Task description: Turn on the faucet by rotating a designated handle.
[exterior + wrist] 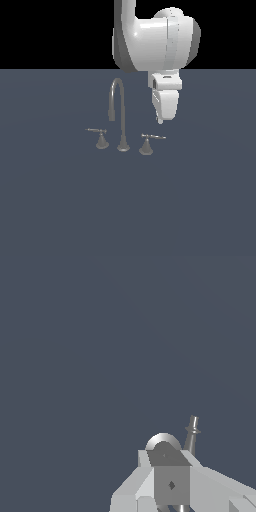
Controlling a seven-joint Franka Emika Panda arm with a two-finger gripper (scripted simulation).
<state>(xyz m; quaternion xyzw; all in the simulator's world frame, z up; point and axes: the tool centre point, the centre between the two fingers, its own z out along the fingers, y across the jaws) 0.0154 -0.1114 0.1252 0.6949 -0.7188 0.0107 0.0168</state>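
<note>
Matte slate floor (60,210) carries the dull-grey faucet (120,120); glossy white tool (161,120) (spread unclear) above its cone-based handle (148,141).

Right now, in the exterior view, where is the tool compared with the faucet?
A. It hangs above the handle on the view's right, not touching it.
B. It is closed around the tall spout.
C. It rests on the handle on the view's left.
A: the tool hangs above the handle to the right of the spout, with a gap visible below its tip.
</note>
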